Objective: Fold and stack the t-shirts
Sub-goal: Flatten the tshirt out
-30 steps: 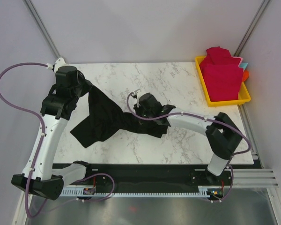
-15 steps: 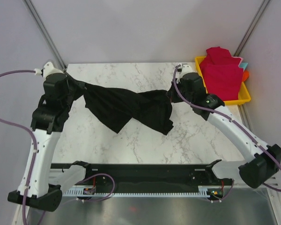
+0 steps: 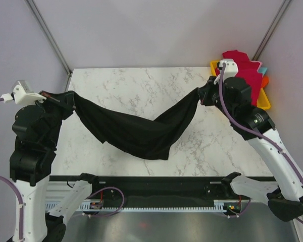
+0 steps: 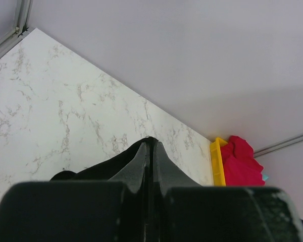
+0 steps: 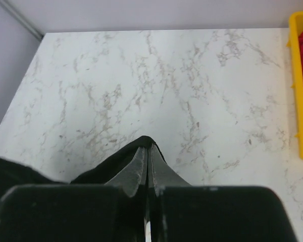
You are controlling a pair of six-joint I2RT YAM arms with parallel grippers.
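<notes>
Progress is judged early: no fold is seen on the black shirt and no stack is built on the table.

Top view: the black shirt (image 3: pixel 136 133) is held up between both arms and stretched across the table (image 3: pixel 141 83). It sags in the middle, and whether the low part touches the marble cannot be told. The left gripper (image 3: pixel 65 98) is clamped on one end of the cloth at the table's left edge. The right gripper (image 3: pixel 204 96) is clamped on the other end near the right edge, just beside the tray (image 3: pixel 265 103). Red shirts (image 3: pixel 242 63) are piled in the tray. Whether they are folded cannot be told, and none is laid out on the table.

Left wrist view: the jaws are pressed together with no gap. Black cloth (image 4: pixel 106 164) is bunched right at the fingers (image 4: pixel 141 156), so a pinch on the shirt is read. The tray (image 4: pixel 215 161) and red shirts (image 4: pixel 240 161) are seen far across the table, untouched.

Right wrist view: the jaws are likewise shut tight on black cloth (image 5: pixel 106 169), which trails off to the lower left. Bare marble is seen ahead and the tray edge (image 5: pixel 298 75) at the right.

Done so far, by estimate: the black shirt is picked up and spread out by two ends. Left to do, by estimate: it is to be laid flat, folded and set down. The red shirts are then to be handled and stacked with it, if they are not folded already.
</notes>
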